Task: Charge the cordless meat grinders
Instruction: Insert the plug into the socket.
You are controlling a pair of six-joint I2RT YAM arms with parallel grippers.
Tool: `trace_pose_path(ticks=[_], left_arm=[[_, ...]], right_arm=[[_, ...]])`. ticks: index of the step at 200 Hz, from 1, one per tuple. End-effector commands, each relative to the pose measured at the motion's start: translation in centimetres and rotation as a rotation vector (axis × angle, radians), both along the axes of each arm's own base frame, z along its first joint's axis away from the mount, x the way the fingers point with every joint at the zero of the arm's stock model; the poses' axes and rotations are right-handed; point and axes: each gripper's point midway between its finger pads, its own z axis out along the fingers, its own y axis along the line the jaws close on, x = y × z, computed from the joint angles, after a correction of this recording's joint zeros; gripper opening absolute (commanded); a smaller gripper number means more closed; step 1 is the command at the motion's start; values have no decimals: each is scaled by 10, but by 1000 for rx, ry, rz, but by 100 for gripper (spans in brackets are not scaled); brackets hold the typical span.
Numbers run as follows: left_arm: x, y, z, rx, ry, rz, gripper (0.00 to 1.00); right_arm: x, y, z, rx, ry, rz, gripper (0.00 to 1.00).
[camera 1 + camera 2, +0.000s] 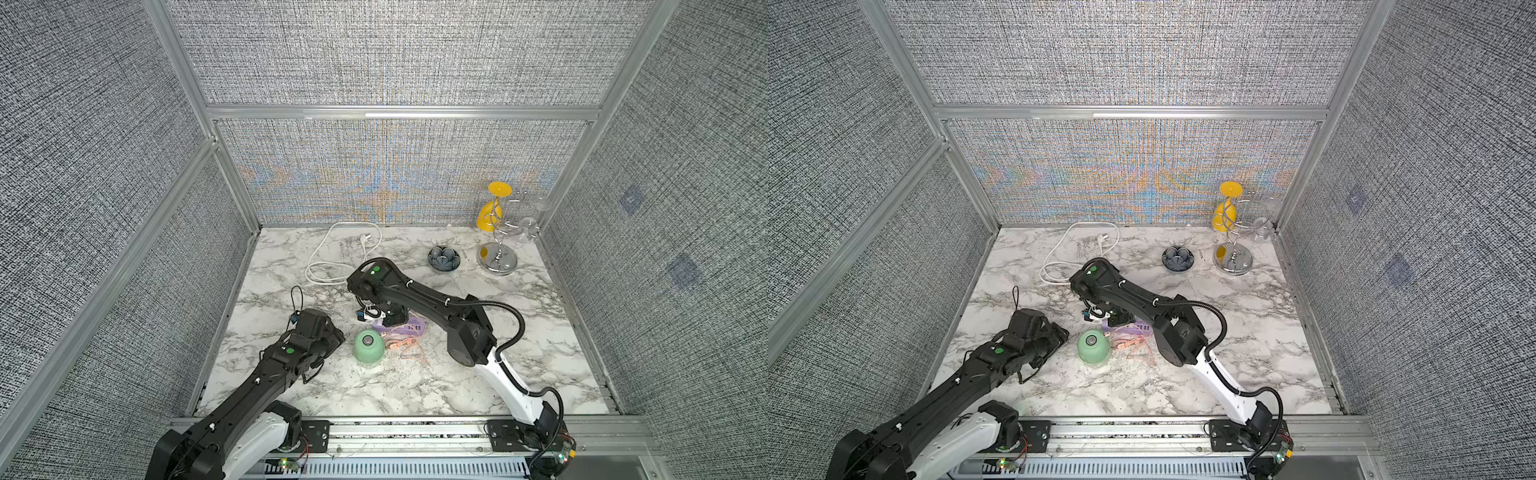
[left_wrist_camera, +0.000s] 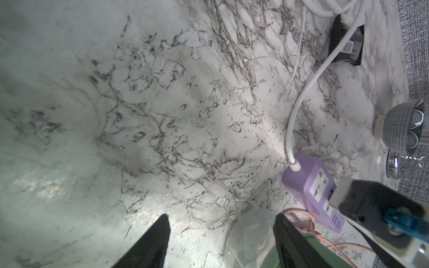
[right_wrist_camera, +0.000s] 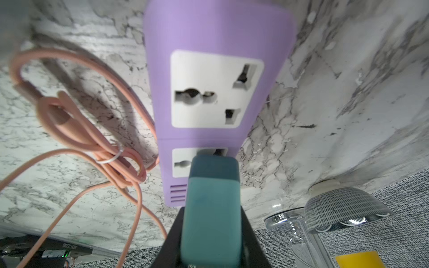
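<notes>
Both top views show the grinder [image 1: 368, 344] standing upright on the worktop [image 1: 395, 395], roughly mid-front between the two arms, button up. On one side the left claw [image 1: 336, 334] sits just beside it, spread. Just behind the grinder, the right claw [image 1: 392, 319] is down over the purple strip [image 1: 415, 328]. A pink cable [image 1: 405, 345] lies bunched between strip and grinder. From up there I can't tell whether it's plugged into the grinder.

Left wrist view: fingers [image 2: 153, 241] wide apart, nothing pinched. The grinder's clear cup [image 2: 248, 234] peeks in next to one finger, with the green body behind that finger. Touching or not, no idea.

Right wrist view: that claw is pinching the teal adapter [image 3: 212, 190], whose nose is right at the strip's lower socket. The upper socket is free. It doesn't look fully seated to me, but it's blurry.

Handling guess: the grinder looks lightish and rigid. The smooth plastic dome tapers, so it's slippery up top, and the cup is probably the crackable bit. I'd grab it from the side across the widest band of green, not the dome or button. It could skate on the worktop when a plug gets pushed in, so bracing it with the left claw makes sense.
</notes>
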Motion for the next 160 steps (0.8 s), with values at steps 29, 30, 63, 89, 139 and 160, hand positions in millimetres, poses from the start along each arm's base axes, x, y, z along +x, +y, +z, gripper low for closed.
trace_pose_path(ticks=[29,30,63,89,139,160], left_arm=[[-1,3,2,-2,-20,15,72],[-1,3,2,-2,-21,15,72],[0,1,4,-4,-24,5,72],[2,0,7,-4,-30,-2,72],[5,-3,10,-4,-28,-14,72],[6,-2,13,2,-33,-14,72]], right_arm=[[-19,44,-26,243,197,-50,1],[-19,44,-25,247,195,-51,2],[-9,54,-3,343,151,-60,19],[-5,57,11,401,130,-63,29],[0,62,38,496,91,-62,99],[8,62,49,526,52,-74,99]])
